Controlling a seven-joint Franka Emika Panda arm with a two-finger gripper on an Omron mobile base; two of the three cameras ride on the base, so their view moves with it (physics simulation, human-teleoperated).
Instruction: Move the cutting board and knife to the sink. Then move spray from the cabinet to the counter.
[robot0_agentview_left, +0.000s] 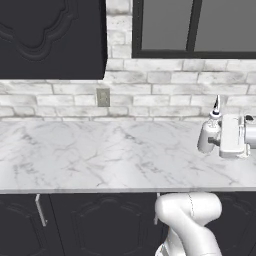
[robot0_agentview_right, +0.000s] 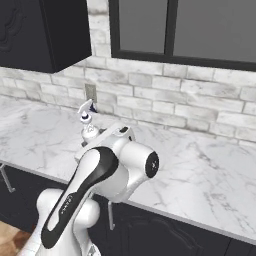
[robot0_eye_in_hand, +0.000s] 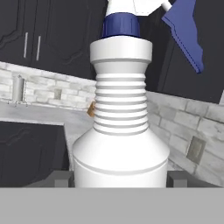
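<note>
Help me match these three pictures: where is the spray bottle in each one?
Left base view: the spray bottle is held at the right, above the marble counter, against the white hand.
Right base view: left of centre, just behind the arm's upper joint.
Hand view: centre foreground, between the jaws.
Shared landmark: the grey wall outlet.
</note>
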